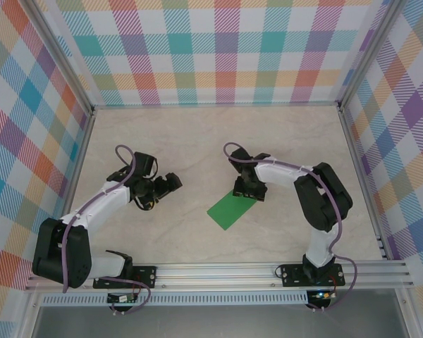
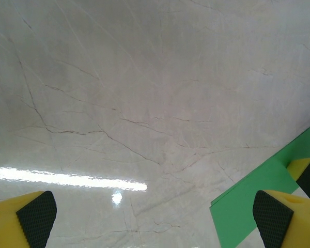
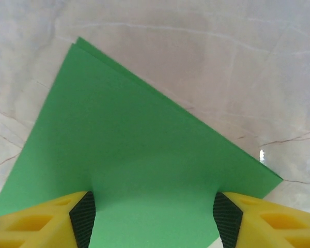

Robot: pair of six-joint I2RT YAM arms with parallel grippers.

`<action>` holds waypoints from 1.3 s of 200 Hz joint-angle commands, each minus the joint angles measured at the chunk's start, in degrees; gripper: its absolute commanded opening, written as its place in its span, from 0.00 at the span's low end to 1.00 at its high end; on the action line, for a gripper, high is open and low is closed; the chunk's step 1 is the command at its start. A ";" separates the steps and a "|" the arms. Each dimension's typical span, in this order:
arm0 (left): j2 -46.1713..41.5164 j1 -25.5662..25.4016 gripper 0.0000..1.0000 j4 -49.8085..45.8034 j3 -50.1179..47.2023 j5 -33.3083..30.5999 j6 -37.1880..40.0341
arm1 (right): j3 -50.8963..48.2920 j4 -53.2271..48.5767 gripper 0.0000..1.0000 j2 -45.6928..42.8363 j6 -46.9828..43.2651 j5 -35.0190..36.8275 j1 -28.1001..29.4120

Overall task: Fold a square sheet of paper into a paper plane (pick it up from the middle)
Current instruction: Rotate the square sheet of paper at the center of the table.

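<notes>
Square sheet of paper [image 1: 229,210] is what you want to look at first: in the top view it lies flat on the counter [image 1: 197,141], a little toward 5 o'clock from the counter's centre. Its outline is a narrow green rectangle, with the long side running from 7 o'clock up to 1 o'clock.

Your right claw [image 1: 248,191] sits at the paper's 1 o'clock end. Its wrist camera shows the claw [image 3: 154,217] spread fairly wide, with the black pads [image 3: 83,219] standing apart at 7 and 5 o'clock of the picture and the green paper [image 3: 134,134] spanning the gap between them and running on under the left finger. Nothing is pinched. You cannot tell from this angle whether the fingertips rest on the paper or hang just above it. At the paper's far corner, near 11 o'clock in that picture, two edges show slightly offset, so the paper lies doubled there.

Your left claw [image 1: 166,184] is at 9 o'clock of the paper, well apart from it and pointing toward 3 o'clock. In its own camera the claw [image 2: 155,217] gapes as wide as it goes, with bare counter between its pads [image 2: 36,217]. One end of the paper [image 2: 253,191] shows at 4 o'clock of that picture.
</notes>
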 commanded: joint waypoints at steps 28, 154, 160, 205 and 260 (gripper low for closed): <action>0.35 -1.52 0.99 2.03 -1.51 2.98 0.01 | 5.12 7.81 0.62 6.67 -10.59 -9.30 -0.54; 2.45 -11.83 0.59 15.63 -7.80 11.02 -13.52 | 9.68 5.23 0.53 4.32 -11.42 -14.46 2.02; 2.94 -12.50 0.57 16.33 -7.66 11.16 -14.07 | 9.76 5.13 0.52 4.69 -11.32 -14.50 2.17; 7.09 -17.48 0.44 19.54 -5.81 11.63 -16.35 | 11.65 5.97 0.51 7.74 -11.23 -15.65 2.18; 11.86 -22.23 0.38 21.93 -3.61 10.59 -18.05 | 9.24 8.84 0.50 10.11 -9.79 -17.90 0.76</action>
